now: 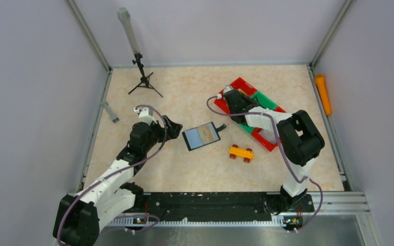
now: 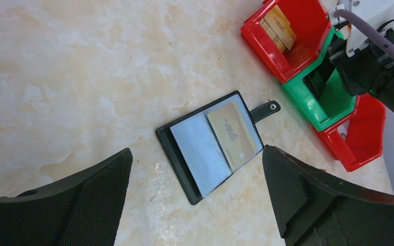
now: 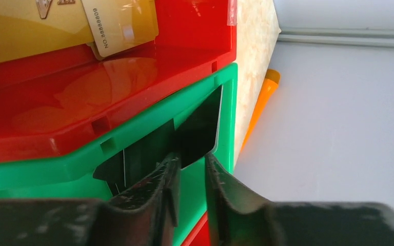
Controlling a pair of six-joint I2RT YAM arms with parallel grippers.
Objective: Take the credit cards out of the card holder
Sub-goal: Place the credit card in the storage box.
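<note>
**Holder open on table, one card in it**

Card holder [image 1: 201,137] lay open mid-table btwn the arms, a gold card [image 2: 231,134] in its strap-side half. Left gripper [image 1: 173,128] sat just beside it, jaws wide apart, holding nothing. Right gripper [image 3: 191,165] was at green bin [image 3: 56,174], jaws w/ only a narrow gap, dark card [image 3: 200,128] at the tips; couldn't tell if gripped. Two gold cards [image 3: 118,25] lay in red bin [image 3: 82,102].

Pale lilac walls [image 1: 31,77] enclose an evenly lit, beige marbled tabletop [image 1: 195,87].
</note>
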